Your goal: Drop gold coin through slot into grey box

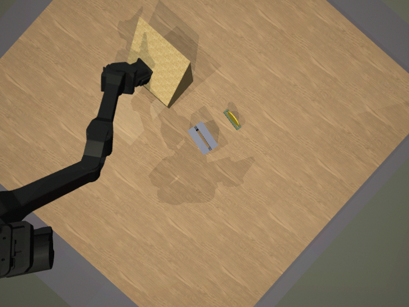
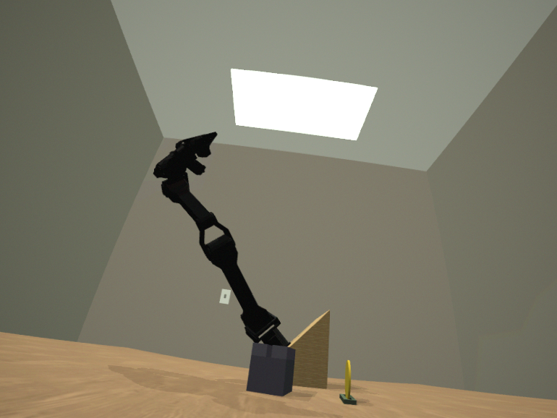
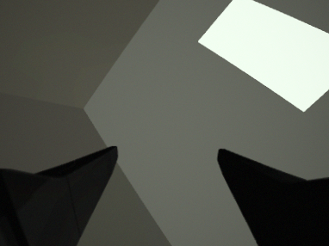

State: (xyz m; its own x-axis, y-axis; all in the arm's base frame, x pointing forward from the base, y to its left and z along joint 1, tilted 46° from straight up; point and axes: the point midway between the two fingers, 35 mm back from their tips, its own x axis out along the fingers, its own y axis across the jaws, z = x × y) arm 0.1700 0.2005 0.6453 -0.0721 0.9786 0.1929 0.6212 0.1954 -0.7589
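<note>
Gold coin (image 1: 232, 117) is standing edge-up in its green holder (image 1: 236, 125) mid-counter beside the grey box (image 1: 202, 137), while the jaws, spread wide and holding nothing, are pointing ceilingward, risking toppling it on a misjudged descent.

A bare test room is housing a robot workstation: plain grey-green walls (image 2: 67, 179) are enclosing a wooden table top (image 1: 264, 214), and a single bright rectangular ceiling light (image 2: 301, 103) is glowing overhead. A black robot arm (image 2: 224, 260) is rising from the table top, while a small pale wall plate (image 2: 224, 296) is showing on the far wall. No furniture is suggesting a home or office.
</note>
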